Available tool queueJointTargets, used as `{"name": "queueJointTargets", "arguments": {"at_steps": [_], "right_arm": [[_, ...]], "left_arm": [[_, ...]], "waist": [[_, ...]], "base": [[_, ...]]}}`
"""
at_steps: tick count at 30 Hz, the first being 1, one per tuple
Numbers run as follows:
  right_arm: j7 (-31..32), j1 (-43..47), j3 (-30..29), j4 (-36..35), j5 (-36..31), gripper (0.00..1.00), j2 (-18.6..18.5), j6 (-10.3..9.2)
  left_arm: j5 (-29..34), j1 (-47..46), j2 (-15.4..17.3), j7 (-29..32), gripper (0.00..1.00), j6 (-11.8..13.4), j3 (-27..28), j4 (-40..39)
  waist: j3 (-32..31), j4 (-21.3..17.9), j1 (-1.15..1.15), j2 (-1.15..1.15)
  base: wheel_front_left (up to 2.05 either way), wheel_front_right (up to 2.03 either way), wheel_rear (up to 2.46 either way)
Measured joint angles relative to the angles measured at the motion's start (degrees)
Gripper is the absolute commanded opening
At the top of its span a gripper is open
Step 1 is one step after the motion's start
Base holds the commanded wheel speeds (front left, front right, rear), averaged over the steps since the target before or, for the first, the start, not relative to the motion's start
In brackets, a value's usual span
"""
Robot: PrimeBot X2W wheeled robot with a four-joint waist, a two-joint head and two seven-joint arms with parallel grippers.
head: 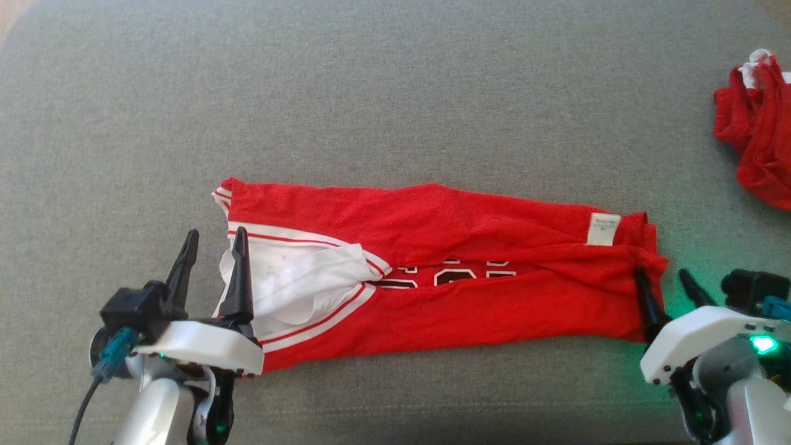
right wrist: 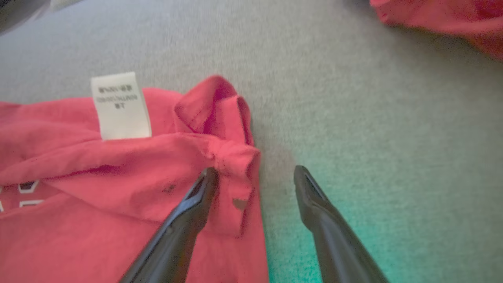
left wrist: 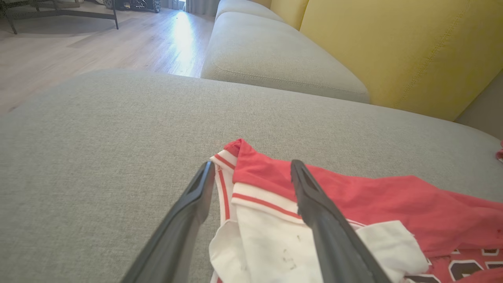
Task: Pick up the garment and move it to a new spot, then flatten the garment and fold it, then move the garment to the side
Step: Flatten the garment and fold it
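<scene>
At the left end of the red jersey point(head: 469, 210), left jaws are spread wide with nothing in them: outer finger point(head: 183, 266) over bare grey sofa cushion point(head: 395, 93), inner finger point(head: 240, 278) over the white striped-trim panel point(head: 296, 278). The cloth edge sits in the gap, which reads as a lineup for an end pinch. Jersey lies mid-cushion as a long strip running left-right, with the long sides turned in over the front and the black-and-white print point(head: 451, 275) just peeking through the slit between them. So the lengthwise folds look done, the cross fold not yet. Mostly flat, some ridges toward the right. White care label point(head: 603, 229) faces up near the right end, so the fabric's inside is showing there. Right jaws mirror the left, also released and holding nothing: one finger over the bunched hem corner point(right wrist: 235, 161), the other off the cloth over the cushion. My guess is both ends get gripped together to bring one over the other. Risk: the hem is bunched, so a pinch may catch one layer only. Far right, a second crumpled red garment point(head: 757, 136) sits well apart, possibly the side pile.
</scene>
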Motion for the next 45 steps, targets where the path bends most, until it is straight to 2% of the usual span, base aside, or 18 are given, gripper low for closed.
{"name": "queueJointTargets", "arguments": {"at_steps": [8, 9, 10, 20, 36, 40, 45], "right_arm": [[7.3, 0.6, 1.6, -1.5, 4.1, 1.0, 0.5, 0.0], [7.7, 0.6, 1.8, -1.8, 4.2, 0.6, 0.5, 0.0], [7.8, 0.6, 1.8, -2.0, 4.4, 0.01, 0.5, 0.0], [7.8, 0.6, 0.5, -3.3, 5.6, 0.0, 1.3, 0.01], [9.6, 0.5, -13.2, -10.5, 4.8, 0.0, 0.2, 0.01], [10.3, 0.5, -12.2, -14.1, 5.3, 0.0, 0.2, 0.01], [13.3, 0.6, -5.9, -19.9, 10.8, 0.0, 0.6, 0.0]], "left_arm": [[0.4, -0.7, -0.5, 0.0, 1.0, -0.4, 0.3, 0.4], [0.5, -0.7, -0.5, 0.0, 1.0, -0.4, 0.4, 0.5], [0.6, -0.7, -0.6, 0.0, 1.0, -0.5, 0.4, 0.5], [1.1, -2.0, -1.0, 0.0, 1.0, -1.3, 0.8, 0.7], [2.0, -2.0, -2.3, 0.0, 1.0, -2.4, 2.4, 0.8], [2.2, -2.0, -2.4, 0.0, 1.0, -2.4, 2.9, 0.8], [2.4, -1.9, -2.6, 0.0, 1.0, -2.9, 3.1, 1.0]], "waist": [[1.1, -0.1, 0.0, 0.0], [1.2, -0.1, 0.0, 0.0], [1.3, -0.1, 0.0, 0.0], [1.7, -0.6, 0.0, 0.0], [2.1, -0.6, 0.0, 0.0], [1.7, -1.0, 0.0, 0.0], [0.5, -1.4, 0.0, 0.0]], "base": [[0.0, 0.0, 0.0], [0.0, 0.0, 0.0], [0.0, 0.0, 0.0], [0.0, 0.0, 0.0], [0.0, 0.0, 0.0], [0.0, 0.0, 0.0], [0.0, 0.0, 0.0]]}}
